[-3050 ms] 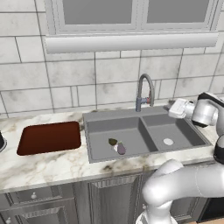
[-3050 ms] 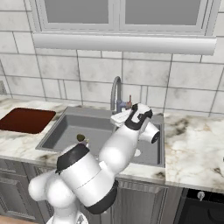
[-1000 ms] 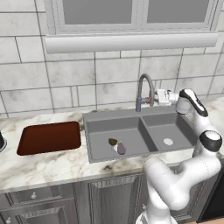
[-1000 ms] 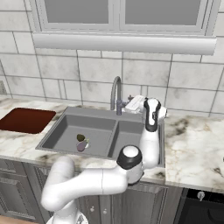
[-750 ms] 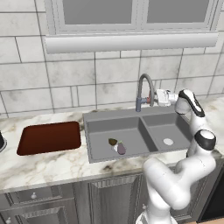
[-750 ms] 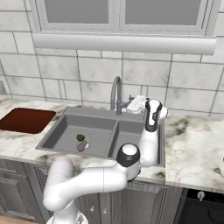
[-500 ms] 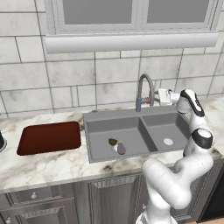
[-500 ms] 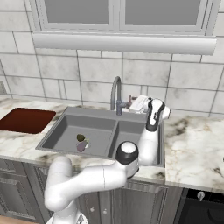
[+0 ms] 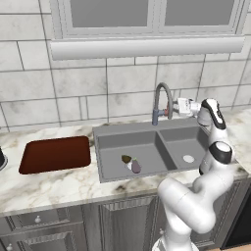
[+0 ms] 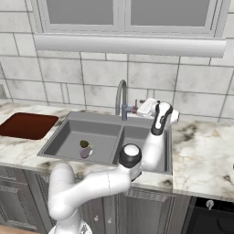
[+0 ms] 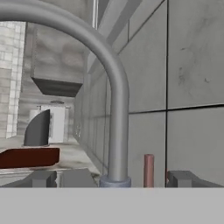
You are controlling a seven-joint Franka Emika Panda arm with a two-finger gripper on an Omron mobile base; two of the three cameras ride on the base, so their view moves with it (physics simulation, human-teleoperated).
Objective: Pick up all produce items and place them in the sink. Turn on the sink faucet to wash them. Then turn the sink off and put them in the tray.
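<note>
Tool (image 9: 172,108), jaws spread and empty, faces the upright faucet (image 9: 162,100), its spout arching toward the basin.

Rendered kitchen, even diffuse light, no glare.
Base views: bright, flat illum., no clear source; soft shading inside sink (image 9: 147,147) basins, faint shadow under window ledge (image 10: 130,45). Edges straight, no lens distortion; textures low-res, slightly soft. Hand view: dimmer, grainy; faucet (image 11: 114,87) just beyond the fingertips (image 11: 41,178) shows a smooth highlight along the arch, bkgd left of the fingers blurry and blocky.
</note>
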